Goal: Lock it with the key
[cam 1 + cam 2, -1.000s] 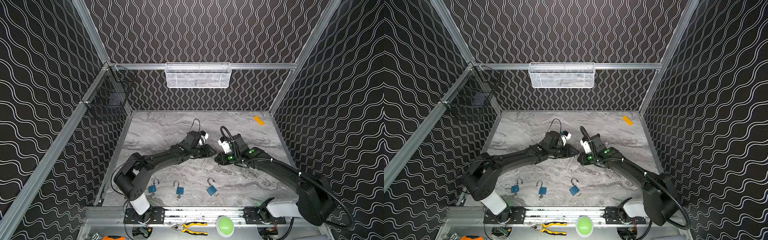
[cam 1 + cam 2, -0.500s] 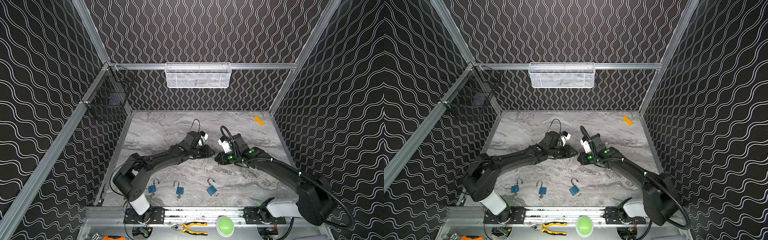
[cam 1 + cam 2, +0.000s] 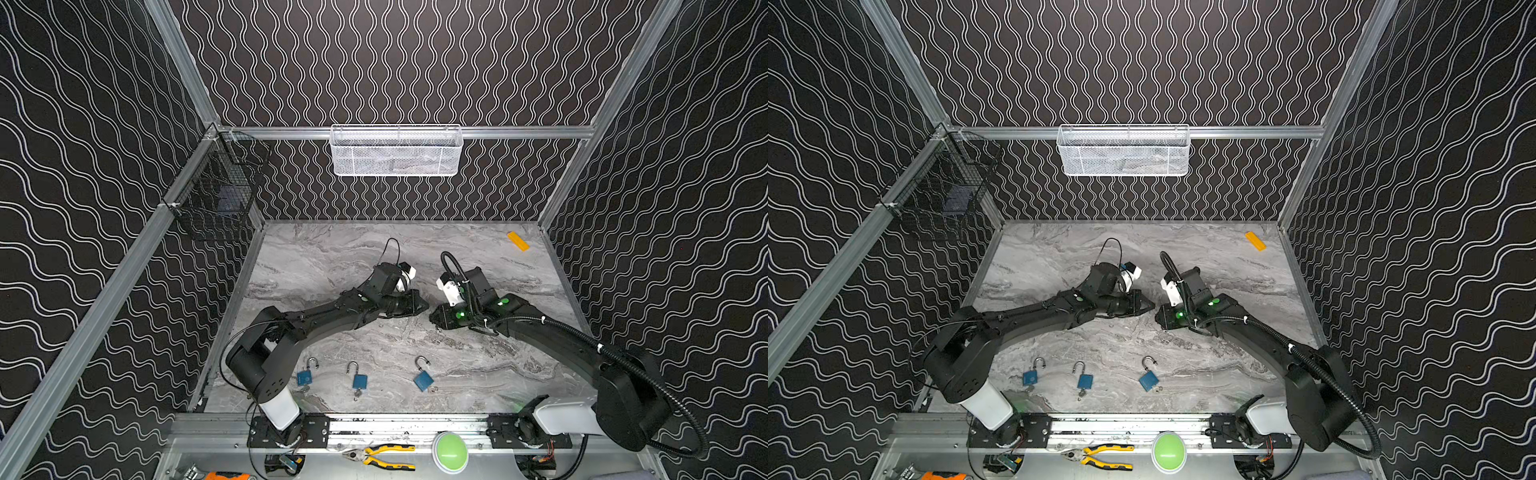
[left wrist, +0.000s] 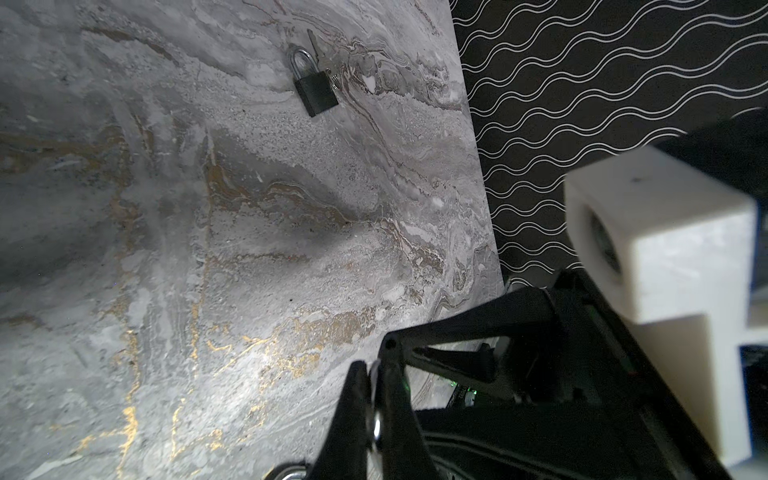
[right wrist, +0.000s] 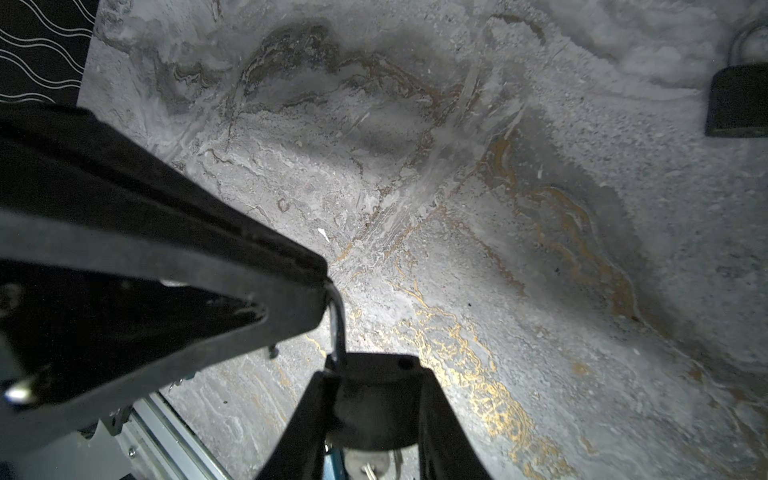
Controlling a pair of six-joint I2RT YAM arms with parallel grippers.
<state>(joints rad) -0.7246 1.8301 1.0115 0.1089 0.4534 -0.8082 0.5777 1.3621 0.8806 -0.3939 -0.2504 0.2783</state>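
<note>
Three blue padlocks [image 3: 359,380] lie in a row near the front of the grey marble-patterned tabletop [image 3: 332,257]; a yellow block [image 3: 518,241] rests at back right.

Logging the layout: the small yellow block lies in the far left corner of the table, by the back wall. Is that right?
Not quite. The small yellow block lies in the far right corner of the table, by the back wall; both top views show it.

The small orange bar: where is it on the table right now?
In both top views the orange bar lies flat in the far right corner of the marble table, beside the right wall, apart from everything else.
</note>
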